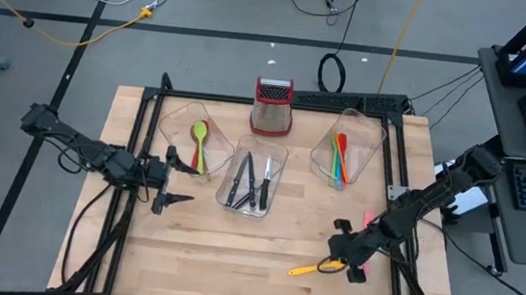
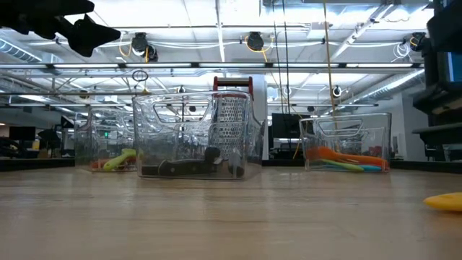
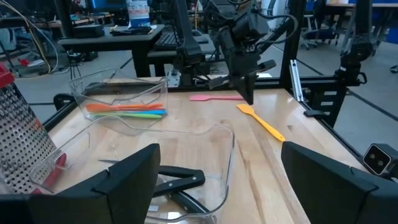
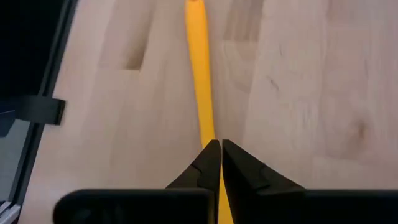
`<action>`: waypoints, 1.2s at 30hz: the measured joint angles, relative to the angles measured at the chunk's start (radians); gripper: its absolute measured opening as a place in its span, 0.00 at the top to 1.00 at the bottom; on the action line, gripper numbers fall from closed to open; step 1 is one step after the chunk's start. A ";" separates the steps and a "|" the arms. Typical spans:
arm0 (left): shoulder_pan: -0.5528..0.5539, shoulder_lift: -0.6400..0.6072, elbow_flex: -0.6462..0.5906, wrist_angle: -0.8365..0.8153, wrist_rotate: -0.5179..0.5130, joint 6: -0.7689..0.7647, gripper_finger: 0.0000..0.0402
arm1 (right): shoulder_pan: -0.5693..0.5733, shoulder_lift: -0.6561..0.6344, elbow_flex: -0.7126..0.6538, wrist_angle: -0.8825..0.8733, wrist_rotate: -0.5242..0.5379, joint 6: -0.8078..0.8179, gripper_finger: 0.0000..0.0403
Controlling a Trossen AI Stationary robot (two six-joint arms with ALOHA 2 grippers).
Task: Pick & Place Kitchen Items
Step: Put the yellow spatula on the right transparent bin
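Spatula (image 4: 200, 68) looks light, stiff, slick; best pinched mid-handle. My right gripper (image 4: 220, 163) is pressed together above it, empty.

Your two arms are dark, nearly black, built of slim jointed segments with bulkier housings at the joints; black cables loop along the left arm (image 1: 70, 143) and trail off the right arm (image 1: 432, 198); a pale, whitish patch shows on the right arm near its base; the left gripper (image 1: 175, 178) carries broad, flat, matte black fingers (image 3: 124, 180); the right gripper (image 4: 219, 163) has black fingers tapering to narrow pointed tips off a dark crossbar.
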 joint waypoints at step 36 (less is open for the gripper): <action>0.000 0.000 0.000 -0.030 0.009 -0.034 0.15 | -0.046 0.000 0.001 -0.022 -0.071 0.179 0.73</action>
